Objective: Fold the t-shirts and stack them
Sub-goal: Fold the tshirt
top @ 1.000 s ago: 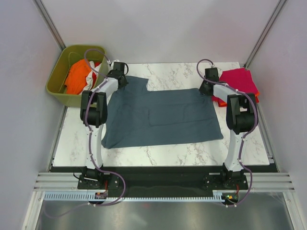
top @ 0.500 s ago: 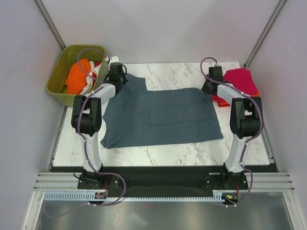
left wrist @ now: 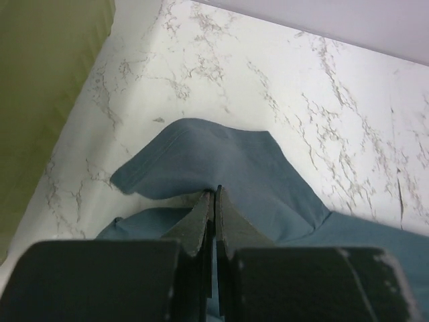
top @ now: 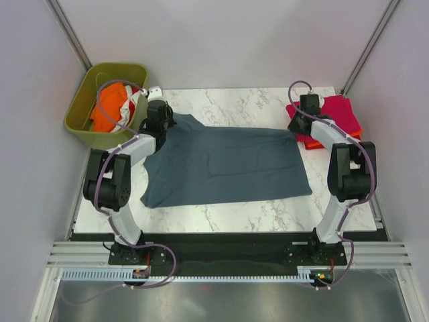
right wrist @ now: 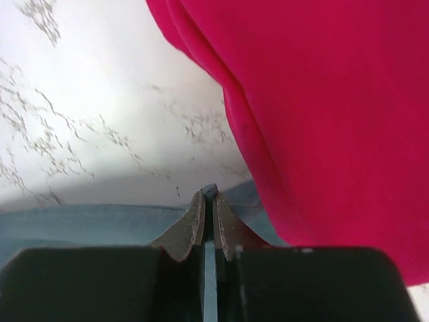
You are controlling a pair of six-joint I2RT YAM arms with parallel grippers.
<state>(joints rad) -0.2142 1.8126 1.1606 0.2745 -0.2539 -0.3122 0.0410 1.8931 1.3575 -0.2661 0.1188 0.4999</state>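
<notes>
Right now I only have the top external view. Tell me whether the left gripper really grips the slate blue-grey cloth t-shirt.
Observer: Yes; in the left wrist view the left gripper is shut on a raised fold of the slate blue-grey cloth t-shirt.
Operator: Check the right one.
Observer: The right gripper is shut on that shirt's corner; cloth peeks past the tips.
Operator: Report its neighbour.
Observer: The folded magenta-pink cloth t-shirt lies right beside that corner.

You see only a sliver of the orange-red t-shirt (top: 307, 142) beneath the magenta t-shirt (top: 338, 111). Your right wrist view cuts that magenta cloth at the top and right edges. Your left wrist view crops the olive-green bin (left wrist: 47, 80) on the left, and the blue-grey t-shirt (left wrist: 221, 161) runs off the bottom right.
</notes>
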